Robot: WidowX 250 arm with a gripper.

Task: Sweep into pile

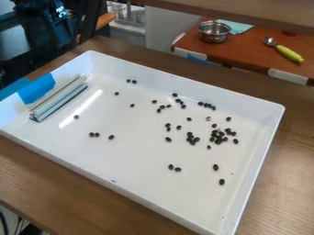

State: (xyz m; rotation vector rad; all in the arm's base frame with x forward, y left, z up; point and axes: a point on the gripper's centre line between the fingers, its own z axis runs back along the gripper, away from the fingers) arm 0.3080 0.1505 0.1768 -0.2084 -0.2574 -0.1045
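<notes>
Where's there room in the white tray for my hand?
The white plastic tray looks bare between its left-hand trio of small black oval pieces and the front pair, and below that pair. Crowded: the biggest clump, right of centre.

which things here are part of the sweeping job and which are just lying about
Part of the job:
- small dark pieces, scattered
- white tray holding them
- metal bar in the tray, probably the sweeper

Just lying about, on the far table:
- metal pot
- teal cloth
- spoon with yellow-green handle
</notes>
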